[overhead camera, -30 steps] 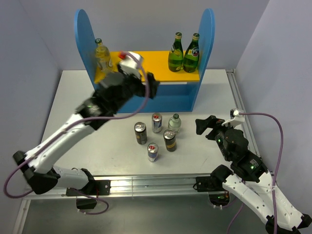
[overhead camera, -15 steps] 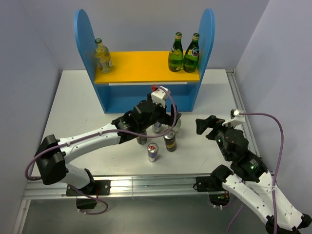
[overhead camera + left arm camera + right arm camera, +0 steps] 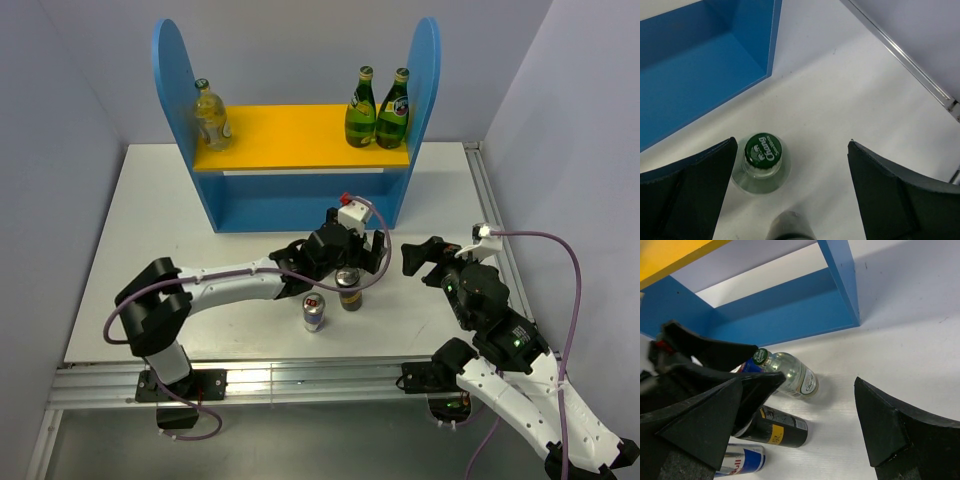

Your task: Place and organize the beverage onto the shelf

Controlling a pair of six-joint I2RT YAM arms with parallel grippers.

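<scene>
The blue shelf (image 3: 426, 70) has a yellow upper board. A pale-yellow bottle (image 3: 210, 115) stands at the board's left end. My left gripper (image 3: 362, 255) is open, low over the table in front of the shelf. In the left wrist view (image 3: 791, 145) a clear bottle with a green cap (image 3: 762, 150) stands upright between the jaws, close to the left finger. A black-gold can (image 3: 347, 288) and a silver can (image 3: 313, 312) stand beside it. My right gripper (image 3: 420, 258) is open and empty to the right; its view shows the bottle (image 3: 795, 374), black can (image 3: 775, 427) and silver can (image 3: 740, 460).
Two green bottles (image 3: 376, 110) stand at the right end of the yellow board. The shelf's lower level (image 3: 705, 55) lies just behind the bottle. Other cans are hidden under my left arm. A metal rail (image 3: 490, 220) runs along the table's right edge.
My left arm has come down from the shelf's upper board to the table and now hangs open around the clear bottle. The right arm has not moved.
</scene>
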